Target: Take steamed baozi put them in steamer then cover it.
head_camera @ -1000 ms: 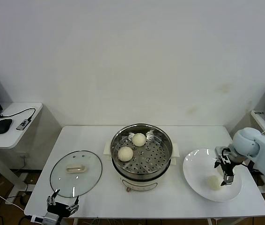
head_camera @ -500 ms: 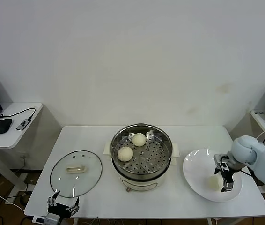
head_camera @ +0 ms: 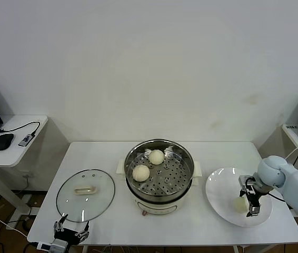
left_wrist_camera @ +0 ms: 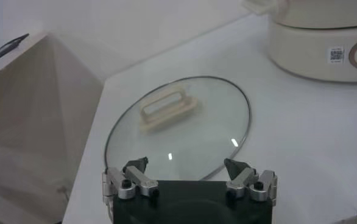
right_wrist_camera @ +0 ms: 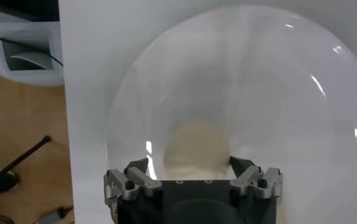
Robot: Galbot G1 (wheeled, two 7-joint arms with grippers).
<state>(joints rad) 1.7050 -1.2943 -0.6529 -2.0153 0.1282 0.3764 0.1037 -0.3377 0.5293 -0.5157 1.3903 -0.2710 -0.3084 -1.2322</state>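
On the round white plate (head_camera: 220, 192), at the right end of the white table (head_camera: 107, 153), sits a small cream-white dough bun (head_camera: 241, 204), smooth and domed. The right gripper (head_camera: 249, 204) is down over it, its two fingers spread wide with one on either side of the bun; in the right wrist view the same bun (right_wrist_camera: 195, 146) fills the gap between the open fingertips (right_wrist_camera: 137, 167), and I cannot tell whether they touch it.

To the left of the plate, in the middle of the table, stands the round shiny stainless-steel steamer basket (head_camera: 183, 153) on its white electric pot base (head_camera: 159, 205). Two more cream-white buns lie on its perforated floor: one (head_camera: 156, 156) toward the back, one (head_camera: 141, 173) nearer the front left, close together but apart.

Further left, well apart from the steamer, the round glass lid (head_camera: 104, 197) with a cream handle lies flat on the table.

The left gripper (head_camera: 70, 230) hangs at the front edge of the table just before the lid, fingers open and holding nothing; its wrist view shows the lid (left_wrist_camera: 221, 128) beyond the fingertips.
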